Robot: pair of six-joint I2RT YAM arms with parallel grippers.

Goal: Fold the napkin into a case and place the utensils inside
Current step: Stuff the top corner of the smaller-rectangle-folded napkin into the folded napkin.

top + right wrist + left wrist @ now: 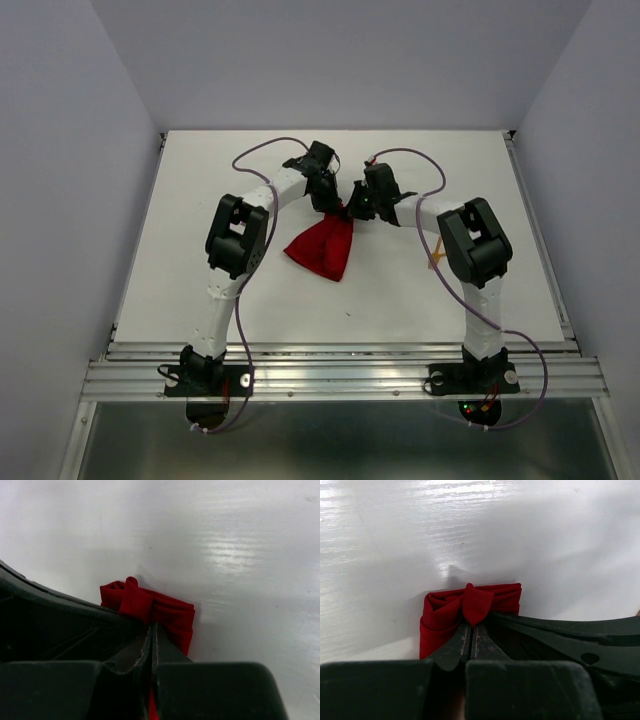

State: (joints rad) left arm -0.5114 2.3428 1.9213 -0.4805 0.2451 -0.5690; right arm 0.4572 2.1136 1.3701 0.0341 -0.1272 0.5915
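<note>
The red napkin (pixel 323 250) lies on the middle of the white table, its far end bunched between my two grippers and its lower part spreading toward the near side. My left gripper (pixel 331 203) is shut on a corner of the napkin (pixel 476 602). My right gripper (pixel 357 208) is shut on another corner of the napkin (pixel 150 607), close beside the left one. An orange utensil (pixel 436 258) shows as a thin sliver on the table beside my right arm's elbow; the rest of the utensils are hidden behind that arm.
The white table (pixel 200 200) has raised metal rails at its near edge (pixel 340 365) and right edge (pixel 540 240). Cables loop over both arms at the far middle. Grey walls enclose the table on three sides.
</note>
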